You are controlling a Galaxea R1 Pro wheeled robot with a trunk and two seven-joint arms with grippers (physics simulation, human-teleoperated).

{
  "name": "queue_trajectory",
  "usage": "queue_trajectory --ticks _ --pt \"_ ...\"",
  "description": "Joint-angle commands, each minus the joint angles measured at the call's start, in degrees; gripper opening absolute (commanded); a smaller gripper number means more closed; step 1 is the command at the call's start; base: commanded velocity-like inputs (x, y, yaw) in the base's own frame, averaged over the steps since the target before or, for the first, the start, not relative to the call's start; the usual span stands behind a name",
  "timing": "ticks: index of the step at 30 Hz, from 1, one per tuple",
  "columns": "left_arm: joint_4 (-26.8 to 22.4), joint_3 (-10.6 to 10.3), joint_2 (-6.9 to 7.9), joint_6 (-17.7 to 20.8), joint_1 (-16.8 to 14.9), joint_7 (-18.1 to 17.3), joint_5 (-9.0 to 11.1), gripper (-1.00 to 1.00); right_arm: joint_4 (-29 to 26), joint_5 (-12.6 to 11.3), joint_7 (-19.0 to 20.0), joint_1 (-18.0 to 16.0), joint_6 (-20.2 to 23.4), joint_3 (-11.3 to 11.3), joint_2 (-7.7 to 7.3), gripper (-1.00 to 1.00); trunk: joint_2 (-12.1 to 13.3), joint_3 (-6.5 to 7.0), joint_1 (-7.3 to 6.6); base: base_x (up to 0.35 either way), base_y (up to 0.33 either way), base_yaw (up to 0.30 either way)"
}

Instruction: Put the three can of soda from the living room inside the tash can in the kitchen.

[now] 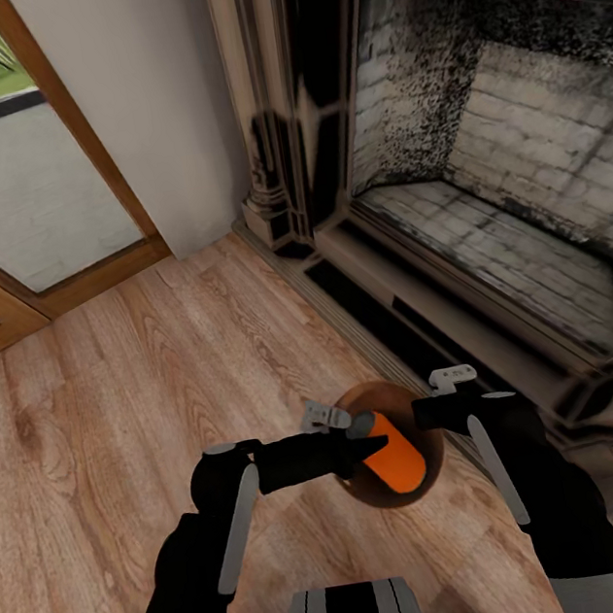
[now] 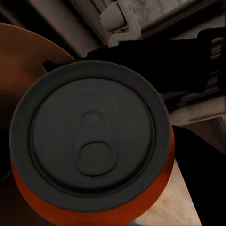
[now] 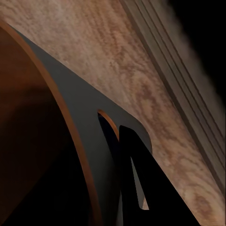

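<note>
Orange can of soda (image 1: 396,460) lying tilted over the mouth of the tash can (image 1: 412,407), grey top toward the left hand (image 1: 364,443), orange body reaching down across the brown inside. Pinched at that top end by the left hand, dark fingers (image 1: 352,449) closed on it. In the left wrist view, dark round lid with its pull tab (image 2: 92,139) facing the camera, a band of orange below it, brown curve of the bin (image 2: 21,56) behind.

Left arm stretched forward from low left, black forearm running level toward the bin, hand pointing right. Right arm coming in from low right, forearm angled up and inward, right hand (image 1: 439,414) at the bin's far right rim. In the right wrist view, one dark flat finger (image 3: 89,141) lying along the inside of the bin's wall (image 3: 33,132), orange-brown rim edge beside it; cannot tell whether spread or pressed together.

Bin held above warm brown wood floor (image 1: 111,375), just beside the dark base of the fireplace (image 1: 484,182), its pale sooty brick hollow opening at right. Wood-framed glass door (image 1: 13,183) at far left, paving and grass beyond. White wall (image 1: 166,92) between door and fireplace.
</note>
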Motion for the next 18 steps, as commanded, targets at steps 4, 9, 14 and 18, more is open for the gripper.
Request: queue_trajectory --ticks 4,9,14,18 --pt "0.0 -0.4 0.00 -0.2 0.0 1.9 0.7 -1.00 0.0 -1.0 0.1 0.0 0.0 0.0 0.00 -1.00 0.0 0.00 0.00 0.000 0.000 0.000" --pt "0.0 -4.5 0.00 -3.0 0.0 7.3 0.8 -1.00 0.0 -1.0 0.1 0.0 0.0 0.0 0.00 -1.00 0.0 0.00 0.00 0.000 0.000 0.000" --pt "0.0 -6.6 0.00 -4.2 0.0 10.4 0.8 -1.00 0.0 -1.0 0.1 0.0 0.0 0.0 0.00 -1.00 0.0 0.00 0.00 0.000 0.000 0.000" --pt "0.0 -9.1 0.00 -4.4 0.0 11.3 0.8 -1.00 0.0 -1.0 0.1 0.0 0.0 0.0 0.00 -1.00 0.0 0.00 0.00 0.000 0.000 0.000"
